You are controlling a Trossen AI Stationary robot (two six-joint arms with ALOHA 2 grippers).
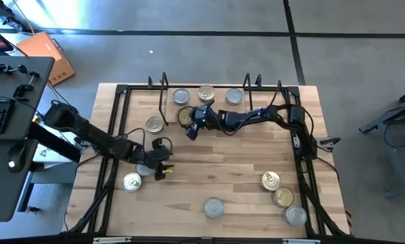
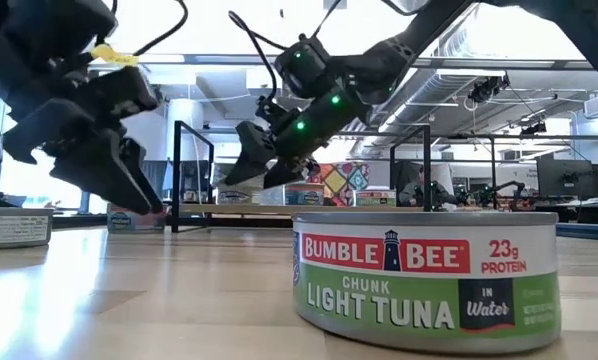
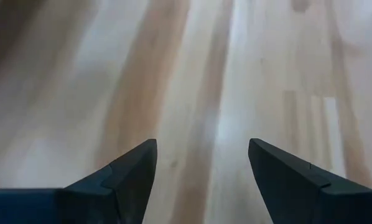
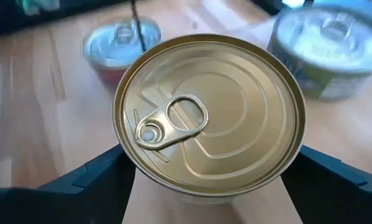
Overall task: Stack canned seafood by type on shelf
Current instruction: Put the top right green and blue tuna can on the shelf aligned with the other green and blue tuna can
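While the right gripper (image 4: 208, 186) pinches a stiff, slick gold tin (image 4: 209, 115) by its sidewall, the left gripper (image 3: 201, 165) stands spread.

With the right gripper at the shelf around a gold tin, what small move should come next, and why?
Probably open the right gripper a touch and draw back. The gold ring-pull tin sits between its fingers on the shelf, in front of the silver tins on either side, so it looks placed. The left gripper hangs open over bare tabletop.
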